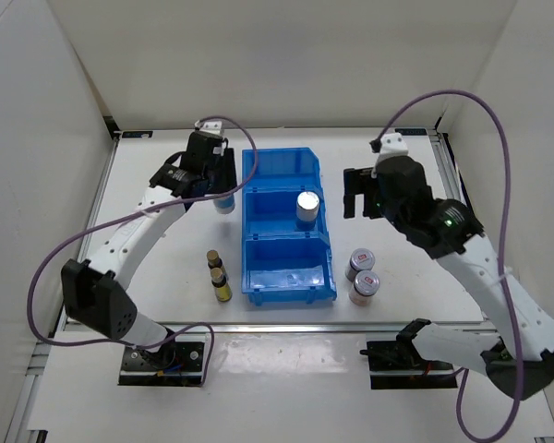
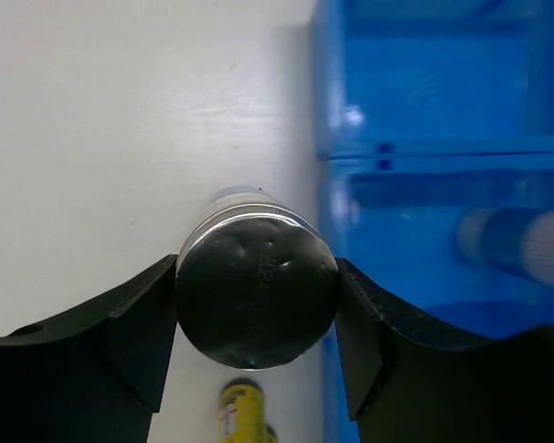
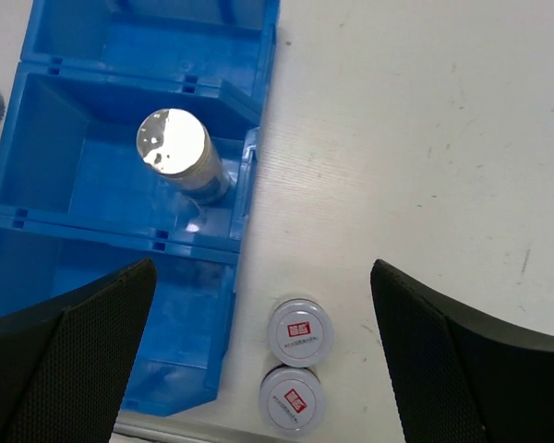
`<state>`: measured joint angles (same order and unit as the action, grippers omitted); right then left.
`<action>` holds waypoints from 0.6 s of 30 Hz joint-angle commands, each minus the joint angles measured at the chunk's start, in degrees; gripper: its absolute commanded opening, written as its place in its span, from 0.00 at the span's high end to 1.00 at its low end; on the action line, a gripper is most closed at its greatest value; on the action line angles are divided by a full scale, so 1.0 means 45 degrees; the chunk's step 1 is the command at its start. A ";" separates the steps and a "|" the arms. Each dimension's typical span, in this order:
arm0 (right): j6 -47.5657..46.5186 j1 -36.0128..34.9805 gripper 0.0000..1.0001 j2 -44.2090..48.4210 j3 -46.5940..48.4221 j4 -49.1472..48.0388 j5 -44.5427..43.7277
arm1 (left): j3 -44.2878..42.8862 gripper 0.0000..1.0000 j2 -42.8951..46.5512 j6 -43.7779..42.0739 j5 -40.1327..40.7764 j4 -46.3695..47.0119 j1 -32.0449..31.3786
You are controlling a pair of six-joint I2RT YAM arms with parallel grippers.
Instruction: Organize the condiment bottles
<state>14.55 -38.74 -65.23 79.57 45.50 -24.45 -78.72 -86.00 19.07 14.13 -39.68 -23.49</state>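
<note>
left claw (image 2: 257,337): clamped on white bottle (image 2: 257,291) at cap, beside bin (image 2: 415,148) wall
right claw (image 1: 355,196): released, empty
risk: cap-only grip — bottle slips, knocks bin

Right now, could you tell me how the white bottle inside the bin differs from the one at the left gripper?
The bin bottle stands free in the blue bin, middle compartment; the outside bottle hangs above the table left of the bin, pinched at its cap by the left gripper. Both are upright with silver tops.
</note>
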 commanded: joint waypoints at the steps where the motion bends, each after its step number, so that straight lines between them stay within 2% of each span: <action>1: 0.0184 -0.0024 0.00 0.1154 -0.0240 0.1001 -0.0875 | -0.1646 0.89 0.1609 -0.0136 0.0126 0.0283 -0.0970; 4: 0.0477 -0.0024 0.00 0.2110 -0.0590 0.1666 -0.1130 | -0.2272 0.89 0.1494 -0.0001 -0.0540 0.0283 -0.1869; 8: 0.0752 -0.0024 0.00 0.2639 -0.1003 0.2311 -0.1403 | -0.2468 0.89 0.0851 0.0137 -0.0542 0.0283 -0.2924; 14: 0.0869 -0.0024 0.00 0.2797 -0.1471 0.2761 -0.1540 | -0.2312 0.89 -0.0205 0.0665 -0.0894 0.0615 -0.3647; 18: 0.0986 -0.0024 0.00 0.2797 -0.1471 0.2878 -0.1540 | -0.1884 0.89 -0.1141 0.0782 -0.0894 0.1336 -0.3648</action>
<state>17.93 -38.74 -53.30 72.49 57.71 -29.91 -87.46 -90.85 21.56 10.48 -38.28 -39.75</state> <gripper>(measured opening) 0.998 0.715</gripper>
